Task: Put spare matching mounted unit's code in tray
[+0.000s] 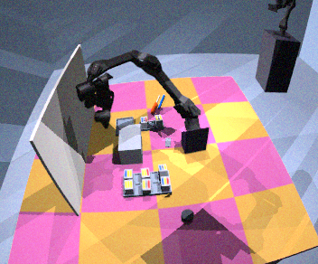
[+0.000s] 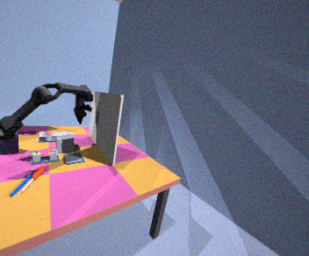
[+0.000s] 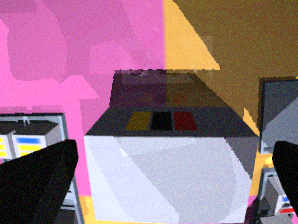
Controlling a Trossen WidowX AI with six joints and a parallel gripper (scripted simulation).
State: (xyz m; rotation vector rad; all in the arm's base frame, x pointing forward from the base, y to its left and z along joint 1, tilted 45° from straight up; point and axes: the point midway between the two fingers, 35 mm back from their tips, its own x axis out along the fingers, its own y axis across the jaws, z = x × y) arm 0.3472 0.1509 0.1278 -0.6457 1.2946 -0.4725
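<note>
The mounted unit (image 1: pixel 130 135) (image 2: pixel 65 143) (image 3: pixel 167 172) is a pale grey box. Its dark back face shows in the wrist view with yellow, black and red bars, left to right. My gripper (image 1: pixel 102 108) (image 2: pixel 84 116) (image 3: pixel 177 151) is open and empty, above the panel side of the unit. The grey tray (image 1: pixel 125 119) (image 2: pixel 74 159) (image 3: pixel 282 102) is empty, beside the unit. Several spares with striped labels stand in a larger rack (image 1: pixel 137 180) (image 3: pixel 65 131); two more spares (image 1: pixel 144 120) (image 1: pixel 159 119) stand in a smaller rack. Many label stripes are too small to read surely.
A tall upright panel (image 1: pixel 58 128) (image 2: pixel 108 127) stands close behind the unit and gripper. A blue and an orange-handled tool (image 1: pixel 154 108) (image 2: pixel 38 174) lie past the smaller rack. A small grey block (image 1: pixel 168 142) lies near the arm's base; a dark puck (image 1: pixel 187 215) lies farther forward.
</note>
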